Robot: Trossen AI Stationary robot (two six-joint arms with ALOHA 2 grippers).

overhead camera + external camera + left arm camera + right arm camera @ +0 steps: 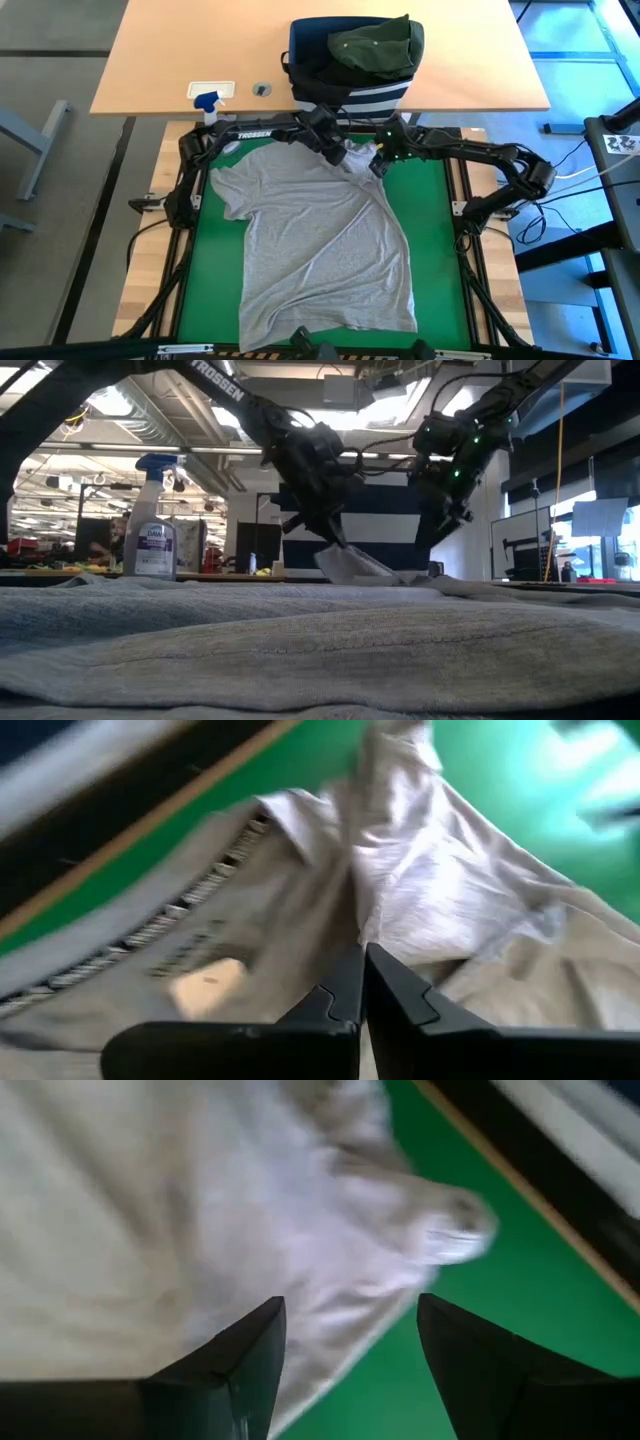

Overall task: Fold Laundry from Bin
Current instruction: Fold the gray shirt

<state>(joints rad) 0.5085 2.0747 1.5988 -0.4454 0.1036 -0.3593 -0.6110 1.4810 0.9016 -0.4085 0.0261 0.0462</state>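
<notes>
A light grey T-shirt (320, 250) lies spread on the green mat (430, 230), its collar (200, 890) toward the far edge. My left gripper (335, 155) is at the shirt's far end beside the collar, shut on the cloth. My right gripper (378, 165) hovers open just to the right of it, over the shirt's far right sleeve (440, 1230), with nothing between its fingers. Behind them stands the navy striped bin (350, 95) with a dark olive garment (375, 45) draped over its top. My left gripper pinches a bunched fold of the grey shirt (365, 925) between its two fingers, just beside the collar. The fingers slant down from the far left. The pinched cloth rises in a small peak (345, 565) off the mat, and the rest of the shirt lies flat.
A clear spray bottle with a blue nozzle (208, 103) stands on the mat's far left corner, near a small white plate on the wooden table. The bin sits at the mat's far edge, close behind both grippers. Bare green mat shows to the right of the shirt.
</notes>
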